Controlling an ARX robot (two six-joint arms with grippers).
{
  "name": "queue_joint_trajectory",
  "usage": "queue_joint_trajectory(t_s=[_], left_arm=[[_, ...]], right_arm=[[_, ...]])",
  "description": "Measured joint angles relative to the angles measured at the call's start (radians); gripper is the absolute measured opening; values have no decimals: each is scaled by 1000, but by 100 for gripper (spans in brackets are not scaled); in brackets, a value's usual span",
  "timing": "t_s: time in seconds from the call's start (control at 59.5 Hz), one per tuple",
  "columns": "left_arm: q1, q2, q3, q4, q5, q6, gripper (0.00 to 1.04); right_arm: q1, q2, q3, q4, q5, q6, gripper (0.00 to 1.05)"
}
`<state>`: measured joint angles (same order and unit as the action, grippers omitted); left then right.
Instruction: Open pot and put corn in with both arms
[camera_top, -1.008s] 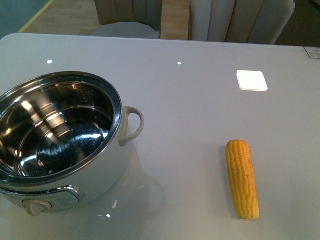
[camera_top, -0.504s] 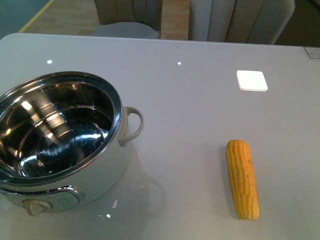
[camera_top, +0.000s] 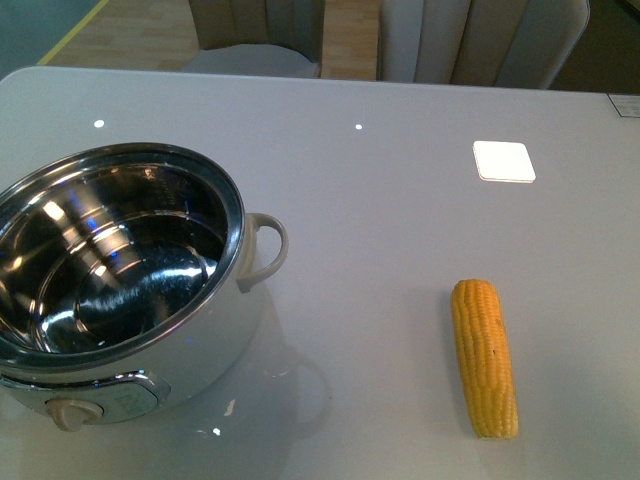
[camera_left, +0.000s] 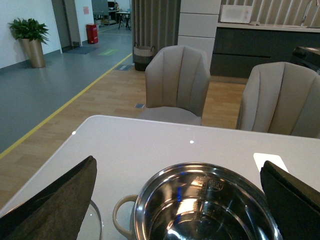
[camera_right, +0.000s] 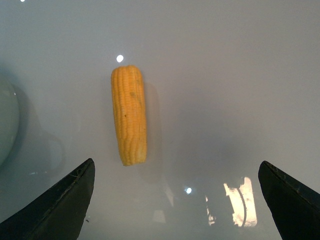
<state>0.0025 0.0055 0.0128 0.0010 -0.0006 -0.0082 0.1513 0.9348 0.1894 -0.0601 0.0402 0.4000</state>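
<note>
Pale grey desk (camera_top: 400, 220) holds a big open white pot (camera_top: 228, 330), with a yellow corn cob (camera_top: 485, 358) well apart from it; left claw (camera_left: 177, 162) and right claw (camera_right: 176, 162) are spread wide.

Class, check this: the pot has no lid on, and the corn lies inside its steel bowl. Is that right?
Not quite. The pot has no lid on, but the corn lies on the table, apart from the pot, as the front view shows.
</note>
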Motion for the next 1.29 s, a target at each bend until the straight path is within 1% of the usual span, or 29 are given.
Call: queue_joint_trajectory(t_s=[0.084, 0.168, 0.37, 0.437, 0.538, 0.806, 0.958, 0.974, 1.008, 1.042, 1.075, 1.293], left_arm=[[0, 0, 0, 0, 0, 0, 98], [0, 0, 0, 0, 0, 0, 98], [0, 0, 0, 0, 0, 0, 98], [0, 0, 0, 0, 0, 0, 98], [0, 0, 0, 0, 0, 0, 98], [0, 0, 0, 0, 0, 0, 98], [0, 0, 0, 0, 0, 0, 98], [0, 0, 0, 0, 0, 0, 98], [0, 0, 0, 0, 0, 0, 98], [0, 0, 0, 0, 0, 0, 98], [0, 0, 0, 0, 0, 0, 98], [0, 0, 0, 0, 0, 0, 98]], right_arm=[[49, 218, 32, 143, -2, 11, 96], [100, 418, 90, 284, 21, 34, 96], [223, 821, 203, 500, 29, 79, 96], [243, 914, 225, 516, 34, 74, 96], [248, 1007, 253, 531, 35, 48, 96], [216, 1201, 378, 541, 100, -75, 96], [208, 1272, 419, 542, 109, -132, 96], [207, 1277, 422, 542, 109, -133, 95], [206, 1282, 426, 541, 105, -136, 87], [206, 1283, 426, 541, 102, -136, 83], [206, 1283, 427, 541, 91, -136, 76], [206, 1283, 426, 535, 40, -122, 42]])
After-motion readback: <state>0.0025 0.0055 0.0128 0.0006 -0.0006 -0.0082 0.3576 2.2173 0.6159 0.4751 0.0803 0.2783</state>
